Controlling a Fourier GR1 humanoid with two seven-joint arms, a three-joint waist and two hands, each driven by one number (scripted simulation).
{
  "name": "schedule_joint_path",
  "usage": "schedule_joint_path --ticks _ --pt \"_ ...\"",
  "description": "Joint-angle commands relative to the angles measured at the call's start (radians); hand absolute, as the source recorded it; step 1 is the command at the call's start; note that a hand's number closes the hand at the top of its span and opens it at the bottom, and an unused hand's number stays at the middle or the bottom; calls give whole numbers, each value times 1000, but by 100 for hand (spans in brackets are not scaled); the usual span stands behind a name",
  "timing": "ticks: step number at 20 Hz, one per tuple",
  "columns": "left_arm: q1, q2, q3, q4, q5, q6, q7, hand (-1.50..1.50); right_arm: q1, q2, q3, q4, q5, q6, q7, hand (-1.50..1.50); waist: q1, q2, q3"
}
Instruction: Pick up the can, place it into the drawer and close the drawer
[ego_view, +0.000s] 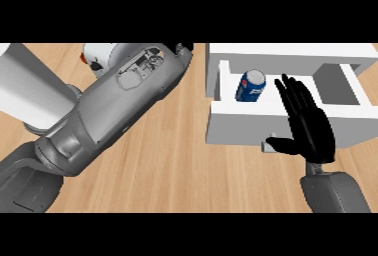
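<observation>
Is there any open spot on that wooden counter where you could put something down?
Yes: bare wood lies between the left forearm and the white drawer, down to the lower edge. It is crowded inside the drawer, where the can stands beside the right hand.

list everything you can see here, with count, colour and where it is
can: one, blue with a white top and a red and white logo, standing inside the open drawer at its left side
drawer: one, white, pulled open at the upper right of the counter
counter: one, light wood, under everything
white and grey object: one, at the left edge, partly hidden by the left forearm; cannot tell what it is
white round object: one, with a red mark, at the top behind the left forearm; mostly hidden
left forearm: one, grey, running diagonally from lower left to top centre; its hand hardly shows
right hand: one, black, fingers straight, over the drawer's front edge
</observation>
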Motion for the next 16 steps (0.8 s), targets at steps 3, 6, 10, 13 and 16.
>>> schedule_joint_path --ticks 3,6,10,13,16 --pt "38 97 -18 -136 -32 4 101 -150 -128 34 -49 306 36 -126 -32 -150 27 13 12" --pt "61 154 -28 -204 -42 -12 152 -150 -161 18 -70 378 47 -151 -54 -150 28 12 12" --pt "116 177 -24 -268 -47 -11 168 -150 -219 13 -91 471 91 -210 -50 -150 25 15 12" --pt "154 206 -34 -325 -53 -16 185 -150 -277 17 -124 557 104 -273 -50 -150 39 18 12" --pt "170 268 -5 -348 -49 -52 198 -150 -383 31 -143 651 132 -322 -31 -150 38 22 12"
